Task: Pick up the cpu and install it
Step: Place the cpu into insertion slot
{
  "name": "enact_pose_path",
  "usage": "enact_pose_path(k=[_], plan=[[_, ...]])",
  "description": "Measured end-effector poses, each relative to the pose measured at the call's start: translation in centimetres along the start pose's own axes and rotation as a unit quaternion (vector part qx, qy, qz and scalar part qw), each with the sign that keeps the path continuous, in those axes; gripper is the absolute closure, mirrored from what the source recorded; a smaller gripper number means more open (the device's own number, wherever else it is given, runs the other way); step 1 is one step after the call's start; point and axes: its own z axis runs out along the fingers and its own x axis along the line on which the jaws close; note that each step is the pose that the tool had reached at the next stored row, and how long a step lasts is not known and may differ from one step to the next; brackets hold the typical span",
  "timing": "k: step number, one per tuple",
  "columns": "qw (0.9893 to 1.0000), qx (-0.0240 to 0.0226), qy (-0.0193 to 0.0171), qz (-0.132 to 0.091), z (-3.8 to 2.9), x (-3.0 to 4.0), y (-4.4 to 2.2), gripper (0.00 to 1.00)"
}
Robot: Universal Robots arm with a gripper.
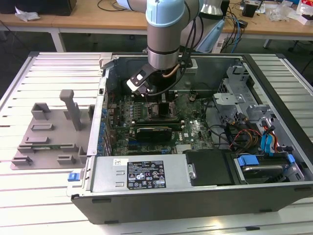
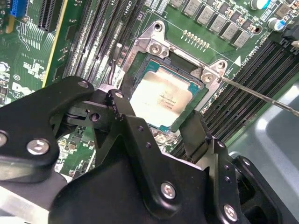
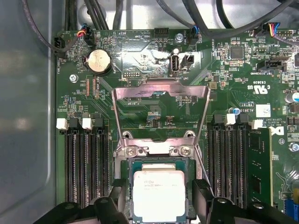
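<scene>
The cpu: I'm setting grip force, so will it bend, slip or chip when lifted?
Probably stiff: the cpu has a flat metal lid. That smooth lid may slip. Its thin green edge looks likely to chip.

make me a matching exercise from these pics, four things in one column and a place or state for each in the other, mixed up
Things:
1. cpu
2. metal retention frame
3. coin battery
4. grey tray

Places or states:
A. outside the computer case, on the exterior view's left
B. swung up open, hinged beside the socket
C. round and silver, set in the green motherboard
D. at the socket, flanked by banks of memory slots

Pairs: 1-D, 2-B, 3-C, 4-A
</scene>
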Motion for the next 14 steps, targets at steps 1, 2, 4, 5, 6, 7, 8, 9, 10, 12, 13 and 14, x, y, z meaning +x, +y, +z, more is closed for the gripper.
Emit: enact_pose_path(k=[1, 2, 4, 5, 6, 7, 8, 9, 10, 12, 13, 14], plan=[[1.0, 0.0, 0.0, 0.0, 0.0, 0.0, 0.0, 0.34], [1.0, 0.0001, -0.0001, 0.0, -0.01, 0.0, 0.0, 0.41], [1.0, 0.0, 0.0, 0.0, -0.01, 0.0, 0.0, 0.47], [1.0, 0.0, 0.0, 0.0, -0.01, 0.0, 0.0, 0.47], [1.0, 0.0, 0.0, 0.0, -0.01, 0.0, 0.0, 0.47], [1.0, 0.0, 0.0, 0.0, -0.01, 0.0, 0.0, 0.47], [1.0, 0.0, 0.0, 0.0, -0.01, 0.0, 0.0, 0.47], [1.0, 0.0, 0.0, 0.0, -0.01, 0.0, 0.0, 0.47], [1.0, 0.0, 0.0, 0.0, -0.02, 0.0, 0.0, 0.47], [1.0, 0.0, 0.0, 0.0, -0.02, 0.0, 0.0, 0.47], [1.0, 0.0001, 0.0, 0.0, -0.02, 0.0, 0.02, 0.47], [1.0, 0.0002, -0.0001, 0.0, -0.03, -0.01, 0.07, 0.47]])
